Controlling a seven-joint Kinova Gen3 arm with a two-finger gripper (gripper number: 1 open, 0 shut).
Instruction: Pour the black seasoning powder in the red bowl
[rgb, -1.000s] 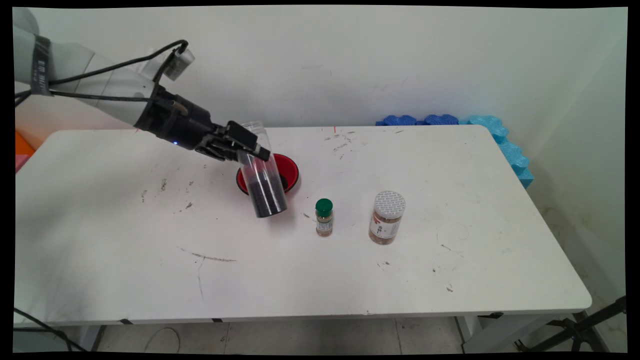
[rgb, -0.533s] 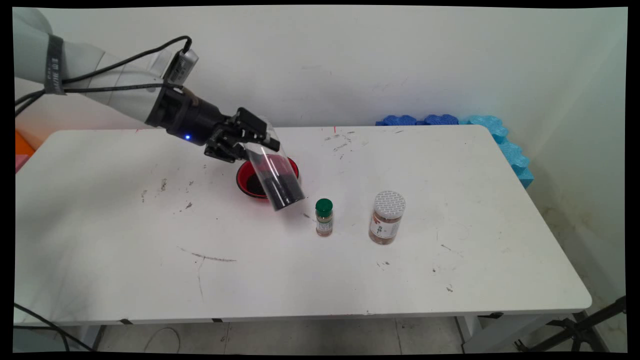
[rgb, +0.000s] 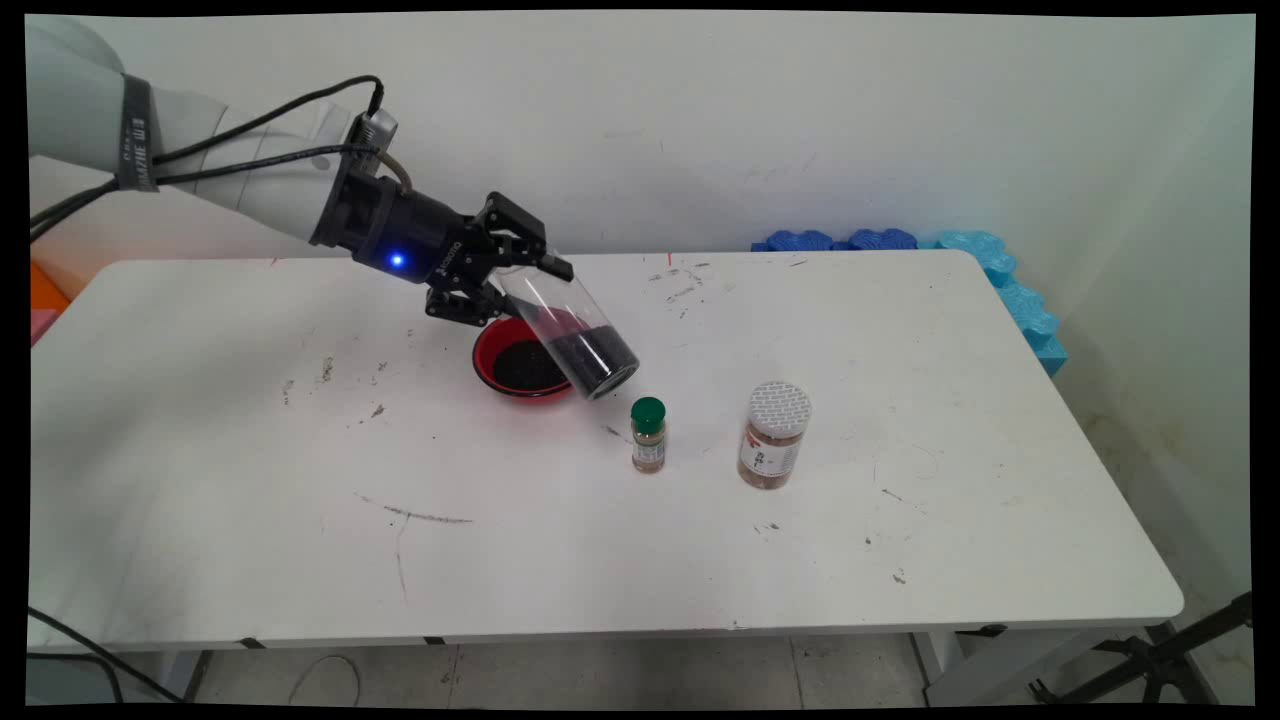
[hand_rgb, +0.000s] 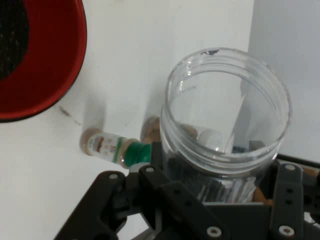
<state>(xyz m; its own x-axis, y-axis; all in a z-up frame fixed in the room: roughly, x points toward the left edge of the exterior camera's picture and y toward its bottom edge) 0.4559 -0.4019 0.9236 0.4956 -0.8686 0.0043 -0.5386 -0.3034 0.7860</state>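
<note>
Clear plastic, the jar (rgb: 575, 335) is clamped between the gripper's (rgb: 520, 275) two fingers and held tilted above the table, its open mouth up by the gripper and its closed base low to the right; a dark granular fill lies heaped in the low end. In the hand view the jar (hand_rgb: 225, 120) shows its open rim with the black linkage closed around its sides. It hangs over the right rim of the red bowl (rgb: 500, 350), which holds more of the same dark stuff. Just right of the jar's low end stands a small spice bottle with a green cap (rgb: 648, 435), and further right a wider jar with a patterned white lid (rgb: 773, 435); the two stand apart from each other. Near and to the left, the white table (rgb: 250, 500) lies open, scuffed with dark marks, as does its right end. Blue foam pieces (rgb: 960, 250) sit at the far right corner against the pale wall. Coming in from the upper left, the arm slopes down to the right, black cables looped over it
</note>
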